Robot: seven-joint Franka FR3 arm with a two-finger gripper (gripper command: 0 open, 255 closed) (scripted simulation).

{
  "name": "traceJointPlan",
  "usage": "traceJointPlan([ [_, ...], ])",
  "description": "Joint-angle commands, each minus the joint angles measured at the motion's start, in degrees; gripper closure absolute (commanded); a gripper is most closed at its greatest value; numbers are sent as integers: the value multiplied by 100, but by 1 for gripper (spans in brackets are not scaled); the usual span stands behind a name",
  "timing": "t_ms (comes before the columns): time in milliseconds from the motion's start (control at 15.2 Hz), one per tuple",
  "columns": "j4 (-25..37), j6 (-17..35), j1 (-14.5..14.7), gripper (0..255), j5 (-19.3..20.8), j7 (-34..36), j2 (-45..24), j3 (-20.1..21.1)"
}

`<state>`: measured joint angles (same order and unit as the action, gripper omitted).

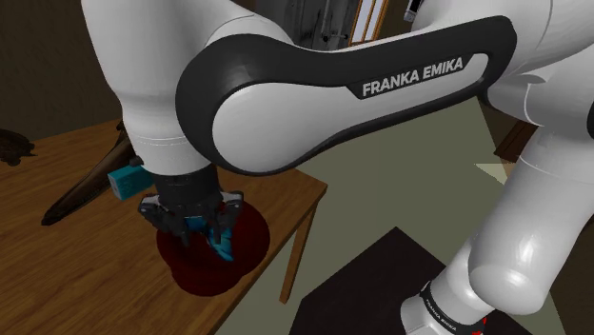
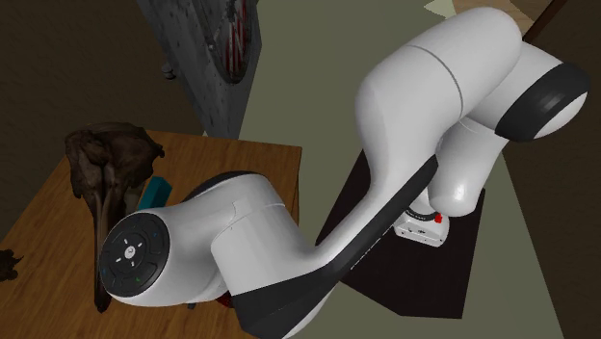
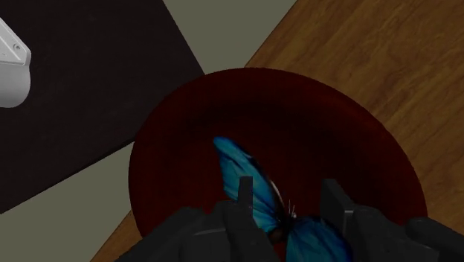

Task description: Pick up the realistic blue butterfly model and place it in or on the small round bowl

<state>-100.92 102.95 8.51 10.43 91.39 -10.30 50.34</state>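
Note:
A blue butterfly (image 3: 239, 165) with dark wing edges lies tilted inside a dark red round bowl (image 3: 297, 112) at the corner of the wooden table (image 3: 387, 59). My gripper (image 3: 290, 199) hangs just above the bowl, its fingers standing apart on either side of the butterfly. One wing rests against one finger, and there is a gap on the other side. From the shoulder camera, the gripper (image 1: 195, 228) hovers over the bowl (image 1: 249, 243) with the blue butterfly (image 1: 221, 246) showing between the fingertips.
A teal block (image 1: 127, 181) and a long dark brown skull-like object (image 1: 90, 186) lie on the table (image 1: 57, 257) behind the gripper. The same skull-like object (image 2: 106, 169) appears in the second exterior view. The table's edge and leg are close by the bowl, with the black stand (image 3: 82, 97) beyond.

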Motion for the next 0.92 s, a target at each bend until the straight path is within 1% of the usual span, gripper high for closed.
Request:
traceJointPlan([
  [0, -8, -18, 4, 0, 1, 6, -17, -2],
  [264, -29, 4, 3, 0, 4, 8, -20, -4],
  [528, 743, -736, 96, 0, 11, 3, -66, 32],
  [858, 743, -736, 97, 0, 11, 2, -66, 31],
])
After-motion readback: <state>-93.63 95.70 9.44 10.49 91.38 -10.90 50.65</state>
